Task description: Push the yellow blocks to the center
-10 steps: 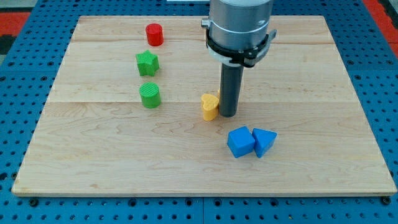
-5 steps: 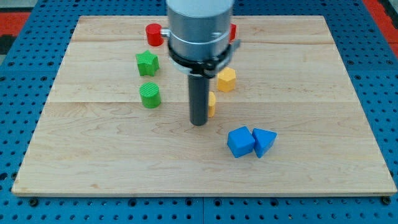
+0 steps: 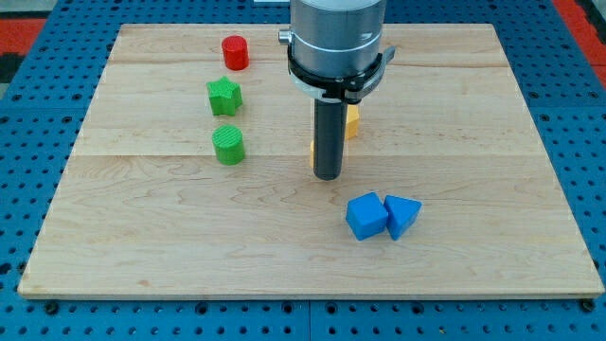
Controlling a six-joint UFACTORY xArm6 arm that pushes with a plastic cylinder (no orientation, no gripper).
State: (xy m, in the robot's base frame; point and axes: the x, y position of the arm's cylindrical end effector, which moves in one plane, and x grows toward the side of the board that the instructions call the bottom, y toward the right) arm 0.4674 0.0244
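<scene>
My tip [image 3: 328, 176] rests on the wooden board [image 3: 142, 237] near its middle. Only a thin yellow edge of one yellow block [image 3: 313, 152] shows at the rod's left side; the rod hides the rest, and the tip sits just below and in front of this block. A second yellow block [image 3: 353, 121], hexagon-like, shows partly at the rod's right side, a little higher in the view. I cannot tell whether the rod touches either one.
A red cylinder [image 3: 235, 52] stands at the view's top left. A green star [image 3: 224, 96] and a green cylinder [image 3: 228, 145] are to the tip's left. A blue cube [image 3: 365, 216] and a blue triangular block [image 3: 402, 216] touch each other below and right of the tip.
The rod swung left across the heart-shaped yellow block, then back right; it now stands in front of that block and covers most of it. The other blocks have not moved.
</scene>
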